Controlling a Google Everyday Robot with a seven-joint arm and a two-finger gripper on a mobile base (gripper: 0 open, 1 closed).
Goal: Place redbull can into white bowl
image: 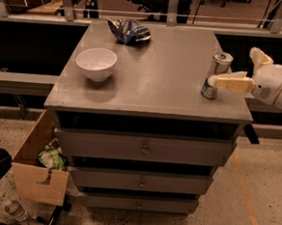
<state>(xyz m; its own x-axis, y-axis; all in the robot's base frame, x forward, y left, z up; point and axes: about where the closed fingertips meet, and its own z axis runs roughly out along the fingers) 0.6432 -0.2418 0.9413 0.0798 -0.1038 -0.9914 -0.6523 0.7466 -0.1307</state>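
Observation:
The redbull can [220, 64] stands upright near the right edge of the grey cabinet top [152, 86]. The white bowl [96, 63] sits empty at the left side of the top, far from the can. My gripper [231, 67] reaches in from the right at can height. Its fingers are spread apart; the near cream finger [230, 83] crosses in front of the can's lower half, and the other finger [259, 57] sits behind and to the right. The can still rests on the top.
A blue-and-white foil snack bag [129, 30] lies at the back of the top. The cabinet has three drawers [143, 147] below. An open cardboard box [37, 170] sits on the floor at the left. A railing runs behind.

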